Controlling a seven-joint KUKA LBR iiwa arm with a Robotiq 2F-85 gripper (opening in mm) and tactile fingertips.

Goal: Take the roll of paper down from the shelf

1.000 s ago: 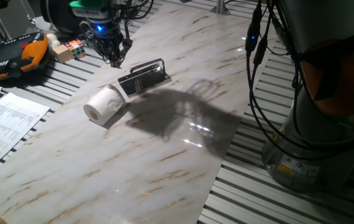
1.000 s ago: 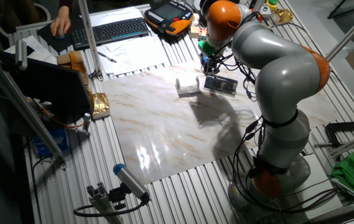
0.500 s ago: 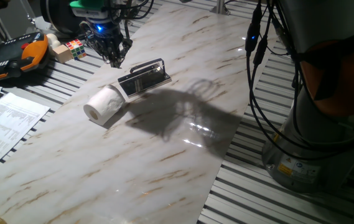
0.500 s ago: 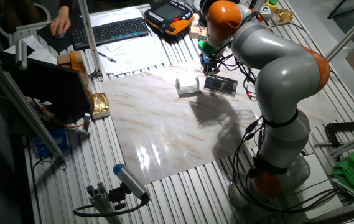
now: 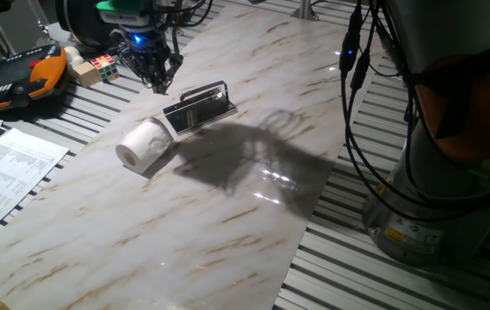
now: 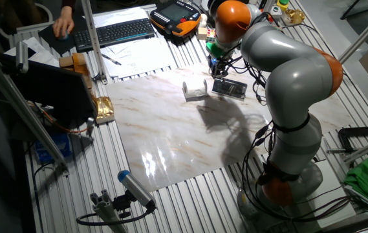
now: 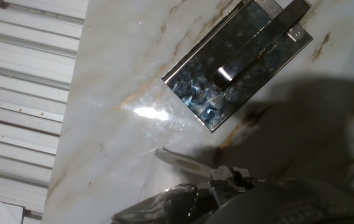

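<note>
On the marble-patterned desk [image 5: 227, 215] we see the shelf [image 5: 200, 108], a low black rack with a silver wire rail along its far edge. It holds nothing: its dark, glossy floor lies bare in the hand view [image 7: 236, 62], where only the rail crosses it. The roll of paper [image 5: 144, 145] is off the shelf and lies on its side on the desk, touching or just beside the shelf's near-left corner. Its long axis runs level with the desk, and the hollow core faces toward the lower left of one fixed view, away from the shelf. In the other fixed view the roll [image 6: 195, 88] sits just to the left of the shelf [image 6: 229, 88].

We find our gripper [image 5: 157, 73] hanging above the desk behind the shelf, apart from both roll and shelf and holding nothing. Its fingers point down and look drawn close at the tips, but we cannot tell for sure whether they are together or slightly apart; the other fixed view shows the gripper [image 6: 219, 65] too small to settle it.

Off the desk's left edge lie a black-and-orange case [image 5: 21, 77], a colour cube [image 5: 102, 65] and printed sheets [image 5: 8, 172]. Beyond them in the other fixed view stands a keyboard [image 6: 116, 31].
</note>
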